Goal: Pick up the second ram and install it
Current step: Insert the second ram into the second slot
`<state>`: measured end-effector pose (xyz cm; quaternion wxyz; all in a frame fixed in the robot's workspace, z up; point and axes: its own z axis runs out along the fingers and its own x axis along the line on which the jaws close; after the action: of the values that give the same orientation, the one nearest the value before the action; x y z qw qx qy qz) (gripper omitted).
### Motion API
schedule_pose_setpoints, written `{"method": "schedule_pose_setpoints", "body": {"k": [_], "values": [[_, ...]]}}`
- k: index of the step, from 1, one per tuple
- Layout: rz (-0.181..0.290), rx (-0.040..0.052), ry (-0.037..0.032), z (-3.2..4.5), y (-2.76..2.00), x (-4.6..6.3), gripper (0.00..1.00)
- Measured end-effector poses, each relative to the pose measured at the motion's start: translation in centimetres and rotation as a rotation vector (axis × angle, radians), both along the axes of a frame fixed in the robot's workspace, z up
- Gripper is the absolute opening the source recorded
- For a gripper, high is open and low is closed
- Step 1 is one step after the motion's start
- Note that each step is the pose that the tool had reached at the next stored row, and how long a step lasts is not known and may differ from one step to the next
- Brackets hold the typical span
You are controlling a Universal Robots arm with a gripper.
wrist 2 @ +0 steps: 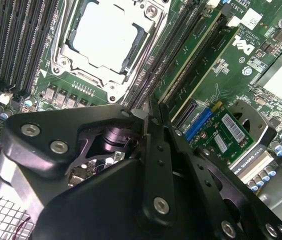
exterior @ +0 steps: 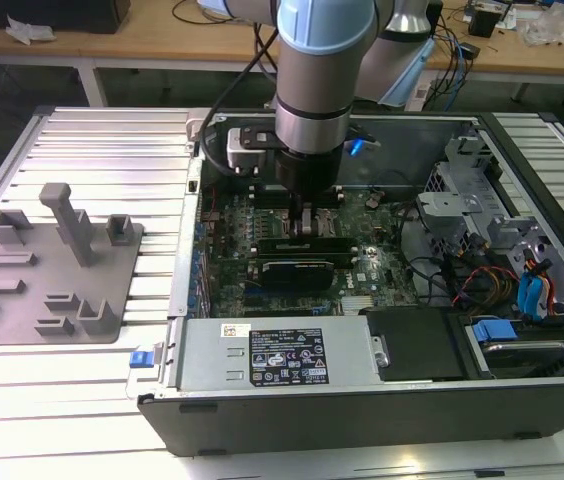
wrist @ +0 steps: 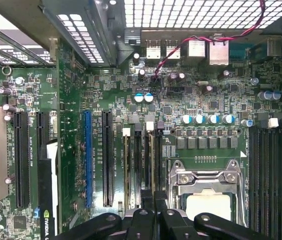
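One arm's gripper (exterior: 307,222) hung low over the motherboard's (exterior: 362,275) slots (wrist: 143,165), fingers (wrist 2: 148,127) closed together; whether they pinched the ram was unclear, seating unfinished.

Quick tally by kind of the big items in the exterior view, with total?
Gripper: 1
Computer case: 1
Grey tray: 1
Black card: 1
Power supply: 1
Total: 5
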<state>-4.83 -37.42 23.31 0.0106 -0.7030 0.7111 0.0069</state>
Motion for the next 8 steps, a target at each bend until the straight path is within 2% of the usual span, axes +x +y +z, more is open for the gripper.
{"method": "schedule_pose_setpoints", "body": {"k": [5,8], "values": [[0.000,0.0008,0.0000,-0.04,0.00,-0.09,0.09],[-0.020,0.0008,-0.0001,-0.04,0.00,-0.09,0.09]]}}
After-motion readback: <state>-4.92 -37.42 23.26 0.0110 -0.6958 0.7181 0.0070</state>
